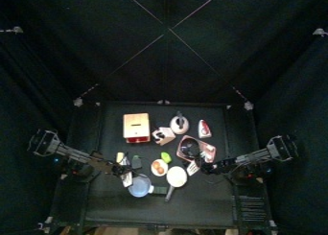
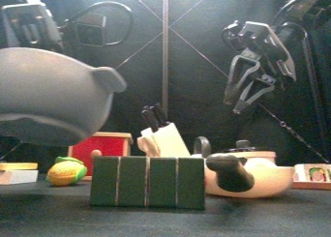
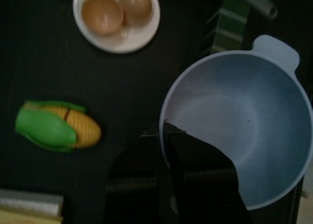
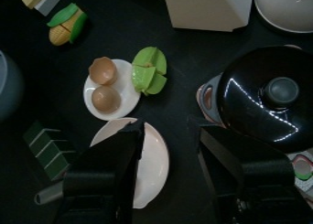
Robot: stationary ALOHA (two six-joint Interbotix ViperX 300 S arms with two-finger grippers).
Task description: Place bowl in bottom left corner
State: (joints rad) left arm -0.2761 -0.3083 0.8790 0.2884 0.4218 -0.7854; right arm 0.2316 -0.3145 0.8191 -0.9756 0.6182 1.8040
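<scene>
Clearly the left hand (image 3: 184,177) pinches the rim of the grey bowl (image 3: 239,104), held above the table (image 3: 86,90).

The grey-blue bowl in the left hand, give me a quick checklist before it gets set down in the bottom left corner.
1. Grey-blue handled bowl gripped at its rim by left hand: ok.
2. Bowl lifted off the black table: ok in front view.
3. Bottom left corner free: cannot tell.
4. Yellow-green toy corn apart from bowl: ok.
5. White plate with two brown eggs apart from bowl: ok.
6. Right hand away from bowl: ok.
</scene>
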